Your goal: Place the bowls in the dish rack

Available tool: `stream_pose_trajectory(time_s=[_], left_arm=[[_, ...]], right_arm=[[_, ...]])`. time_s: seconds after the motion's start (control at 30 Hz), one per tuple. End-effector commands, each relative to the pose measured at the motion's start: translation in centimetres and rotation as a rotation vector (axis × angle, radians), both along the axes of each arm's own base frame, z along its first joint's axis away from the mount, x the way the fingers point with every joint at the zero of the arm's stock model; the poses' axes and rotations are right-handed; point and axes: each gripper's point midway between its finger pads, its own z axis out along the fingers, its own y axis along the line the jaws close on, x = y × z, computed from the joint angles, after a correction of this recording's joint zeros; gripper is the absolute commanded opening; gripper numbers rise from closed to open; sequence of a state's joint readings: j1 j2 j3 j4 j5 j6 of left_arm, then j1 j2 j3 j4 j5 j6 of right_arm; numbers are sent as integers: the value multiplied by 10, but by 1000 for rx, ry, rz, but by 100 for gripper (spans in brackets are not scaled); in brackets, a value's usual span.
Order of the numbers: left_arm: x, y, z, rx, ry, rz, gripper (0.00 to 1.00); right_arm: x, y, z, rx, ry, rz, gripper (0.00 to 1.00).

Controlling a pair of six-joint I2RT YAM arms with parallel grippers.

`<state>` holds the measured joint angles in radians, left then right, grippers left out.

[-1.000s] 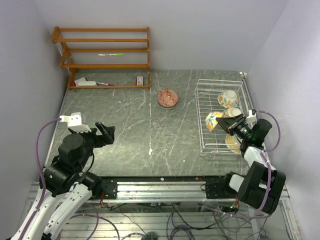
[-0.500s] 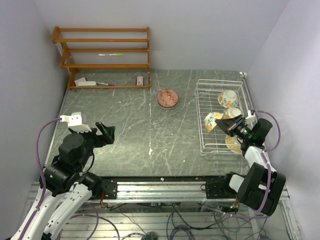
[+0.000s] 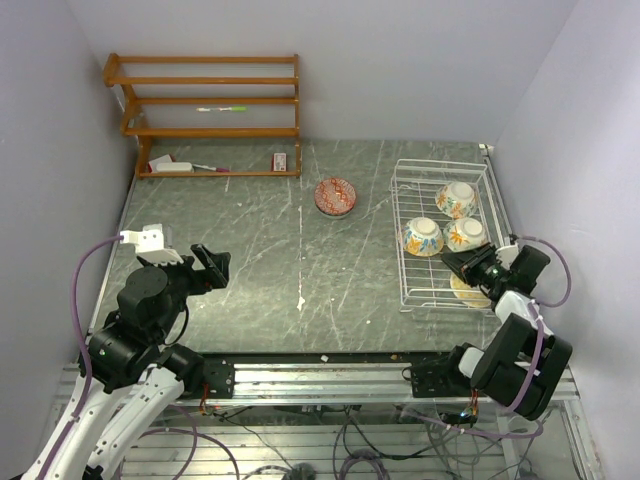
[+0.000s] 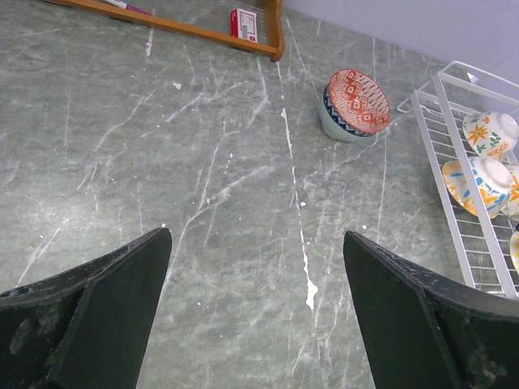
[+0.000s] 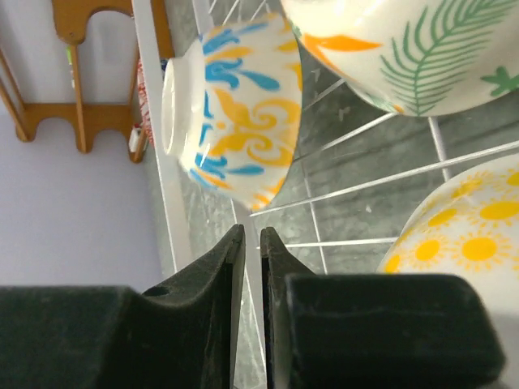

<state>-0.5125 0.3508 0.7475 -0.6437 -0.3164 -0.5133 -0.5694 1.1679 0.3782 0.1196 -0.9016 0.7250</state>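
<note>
The white wire dish rack [image 3: 410, 262] stands at the right of the table. In it are a cream floral bowl [image 3: 458, 198], a blue-yellow bowl [image 3: 424, 236] lying upside down, an orange floral bowl [image 3: 466, 234] and a yellow-patterned bowl [image 3: 463, 291]. A red-brown patterned bowl [image 3: 335, 196] sits upright on the table left of the rack, and also shows in the left wrist view [image 4: 354, 104]. My right gripper [image 3: 447, 258] is shut and empty inside the rack, just short of the blue-yellow bowl [image 5: 235, 121]. My left gripper [image 3: 210, 262] is open and empty over the table at the left.
A brown wooden shelf unit [image 3: 210, 115] with small items stands at the back left. A small red and white box [image 4: 246, 23] sits on its lowest shelf. The right wall runs close behind the rack.
The blue-yellow bowl, earlier tilted on its side at my right gripper, now lies upside down in the rack. My right gripper has drawn back toward the near edge. The left arm has not moved.
</note>
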Motion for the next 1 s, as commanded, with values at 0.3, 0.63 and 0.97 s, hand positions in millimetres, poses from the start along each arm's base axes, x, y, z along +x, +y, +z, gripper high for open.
stream_pose_trajectory(time_s=[0.3, 0.63, 0.97], left_arm=[[-2, 2, 13, -17, -29, 7, 98], [-2, 2, 14, -21, -34, 4, 98], [-2, 1, 14, -20, -33, 1, 98]], right_arm=[[-19, -14, -26, -93, 150, -66, 16], [4, -38, 20, -225, 55, -110, 30], [44, -16, 54, -433, -1, -70, 58]])
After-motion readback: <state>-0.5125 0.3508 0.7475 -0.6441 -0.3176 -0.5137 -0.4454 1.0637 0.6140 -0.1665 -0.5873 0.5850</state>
